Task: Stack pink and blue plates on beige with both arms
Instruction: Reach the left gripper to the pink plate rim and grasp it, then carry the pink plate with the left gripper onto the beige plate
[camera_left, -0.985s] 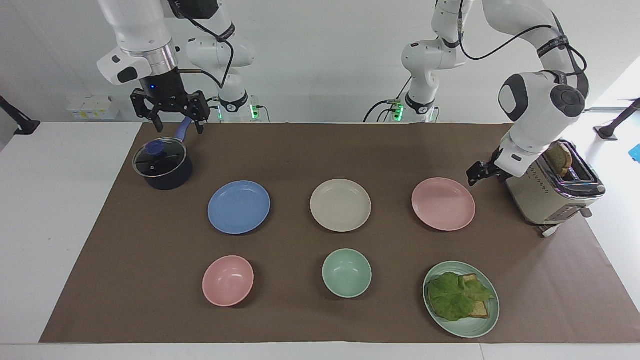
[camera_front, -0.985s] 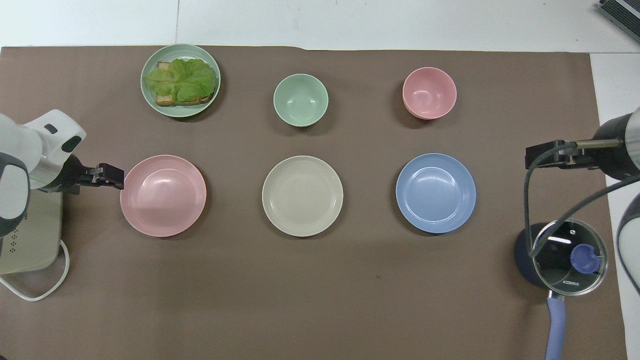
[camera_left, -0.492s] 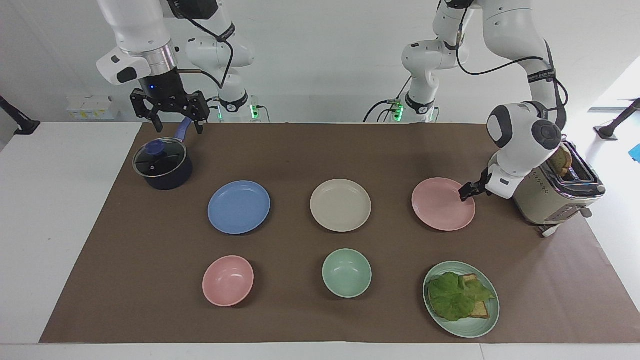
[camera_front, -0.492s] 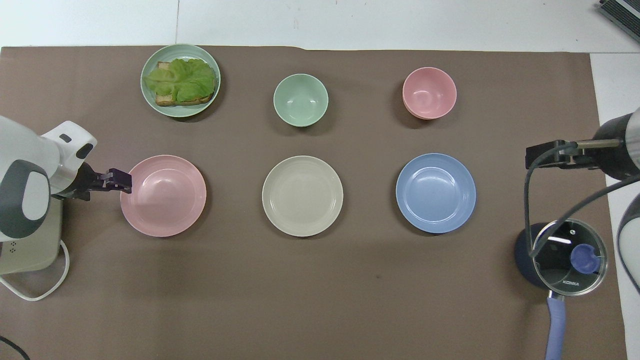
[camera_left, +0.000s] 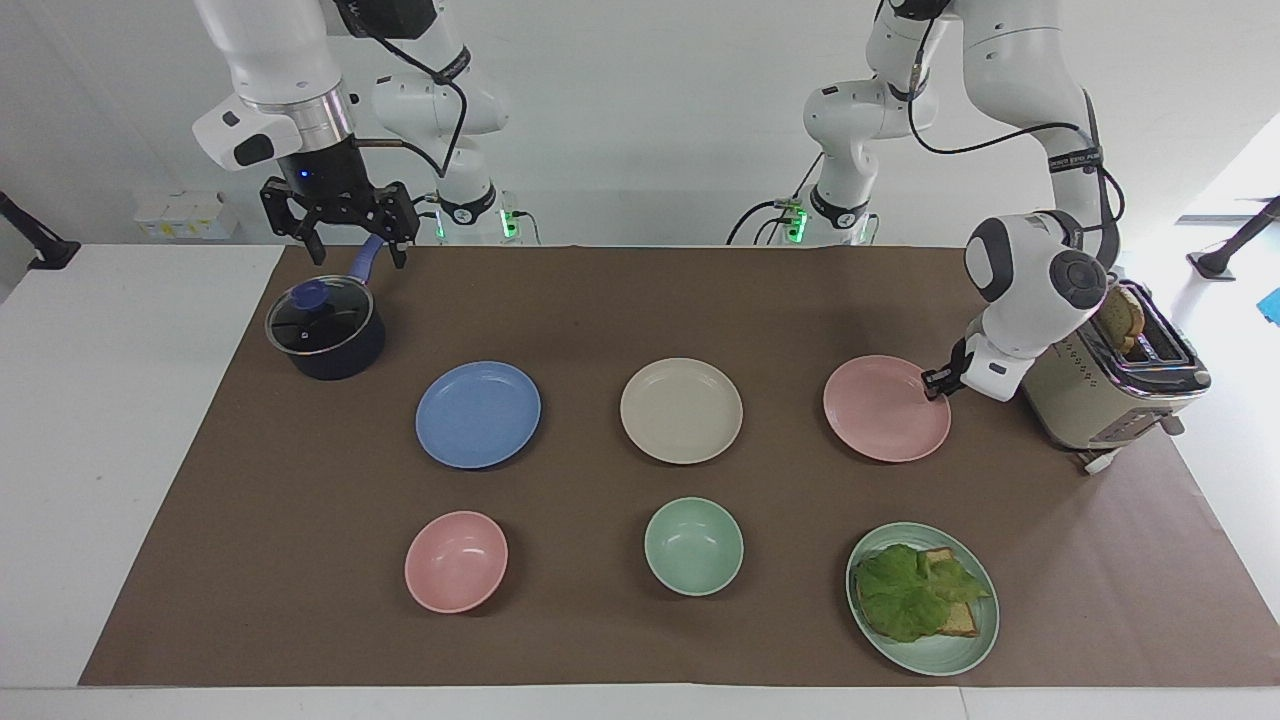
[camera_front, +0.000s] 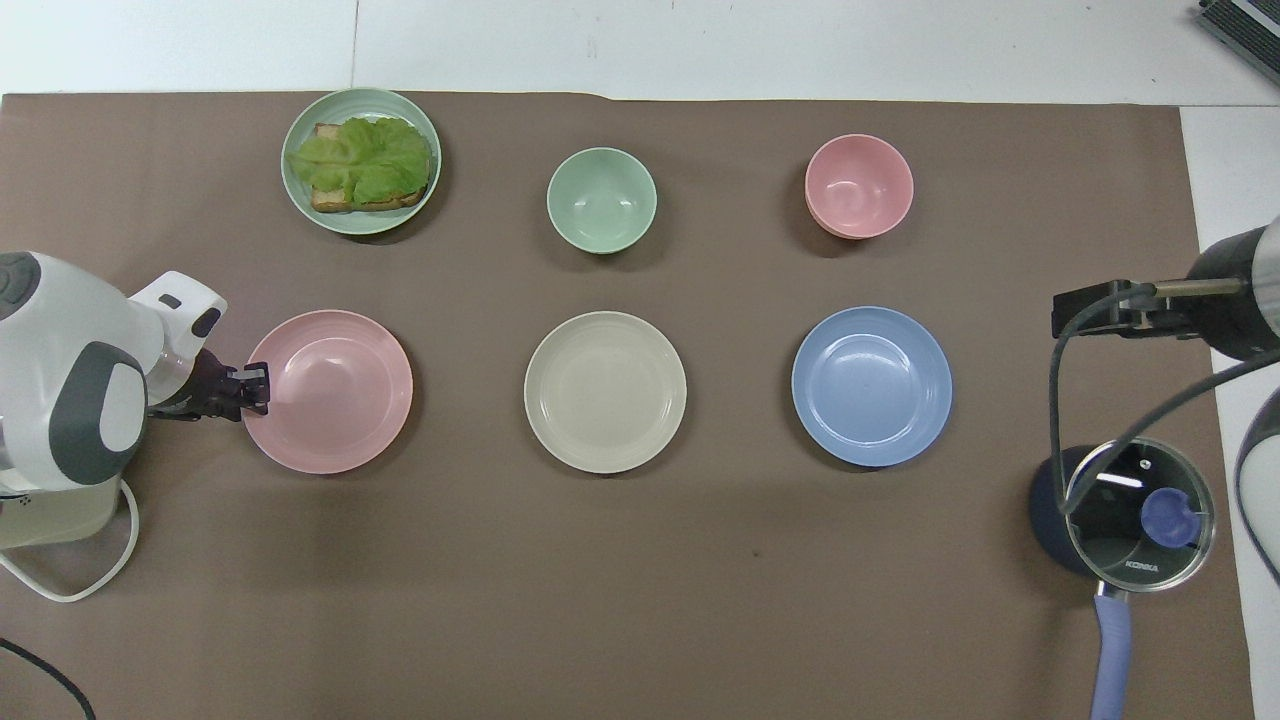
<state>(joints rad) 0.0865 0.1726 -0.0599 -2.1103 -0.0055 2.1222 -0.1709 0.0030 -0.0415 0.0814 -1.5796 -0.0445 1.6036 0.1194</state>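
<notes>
Beside the round cream-beige matte plate (camera_left: 681, 410), toward the left arm's end of the worktop, the left gripper (camera_left: 938, 382) is closing on the pale pink matte plate's (camera_left: 886, 408) rim, likely to lift next; right gripper (camera_left: 340, 215), fingers spread, waits high over the mat beside the dark saucepan (camera_left: 325, 329); blue plate (camera_left: 478, 414) untouched.

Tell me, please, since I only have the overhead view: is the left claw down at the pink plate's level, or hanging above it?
Observer: In the facing view, the left claw is down at the rim of the pink plate, on the edge toward the toaster.
Operator: Thank you. How high is the right claw?
Observer: The right claw hangs open, well above the mat beside the pot, touching nothing.
</notes>
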